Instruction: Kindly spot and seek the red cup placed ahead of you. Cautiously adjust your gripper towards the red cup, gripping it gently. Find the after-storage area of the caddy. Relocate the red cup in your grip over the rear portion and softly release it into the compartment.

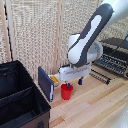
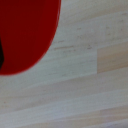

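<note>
Nearest of all sits the caddy (image 1: 22,97), a big black fabric box filling the near left corner of the exterior view, its cross divider splitting it into a far section and a near one; both look dark inside, and I can't make out anything lying in them.

Right of it, over the pale wooden table (image 1: 95,102), the gripper (image 1: 67,85) hangs from the white arm, pointing straight down onto the red cup (image 1: 66,91). Its fingers reach to the cup's rim, but they stand wide open and have not closed on the cup. The cup stands upright on the wood, well apart from the caddy.

From the wrist, the red cup (image 2: 25,32) is a broad red blur against the boards, with a dark sliver at the picture's edge.

Just left of the cup a flat blue book stands on edge, with something yellow behind it. Far right, a dark metal appliance (image 1: 114,57) rests on the table.
</note>
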